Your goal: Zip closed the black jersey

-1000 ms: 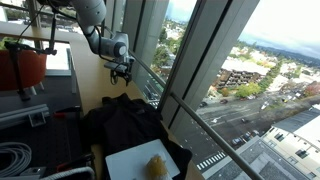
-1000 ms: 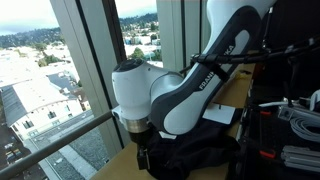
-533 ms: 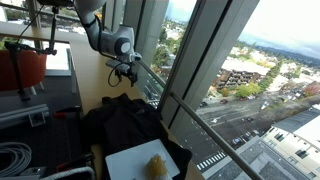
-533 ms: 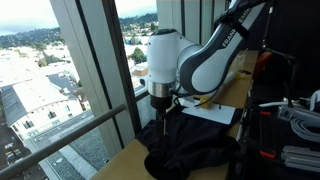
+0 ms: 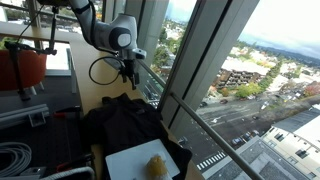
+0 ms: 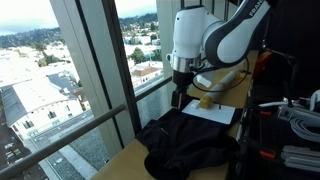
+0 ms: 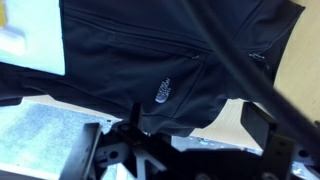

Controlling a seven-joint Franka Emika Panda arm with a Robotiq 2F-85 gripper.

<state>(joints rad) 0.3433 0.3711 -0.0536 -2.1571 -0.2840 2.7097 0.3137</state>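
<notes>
The black jersey (image 5: 125, 125) lies crumpled on the wooden table by the window; it also shows in an exterior view (image 6: 190, 148). In the wrist view the jersey (image 7: 150, 50) fills the upper part, with a small white logo (image 7: 163, 92) facing up. My gripper (image 5: 128, 73) hangs above the jersey's window-side end, clear of the cloth, and also shows in an exterior view (image 6: 180, 98). In the wrist view its fingers (image 7: 175, 140) stand apart with nothing between them. I cannot make out the main zipper.
A white sheet (image 5: 140, 160) with a small yellow object (image 5: 157, 167) lies on the jersey; both show in an exterior view (image 6: 215, 113). The window glass and its railing (image 5: 165, 95) run close along the table's edge. Cables and equipment (image 5: 30, 120) stand on the room side.
The arm has lifted off the jersey and swung along the window side. The gripper now hangs higher above the cloth. The jersey lies as before.
</notes>
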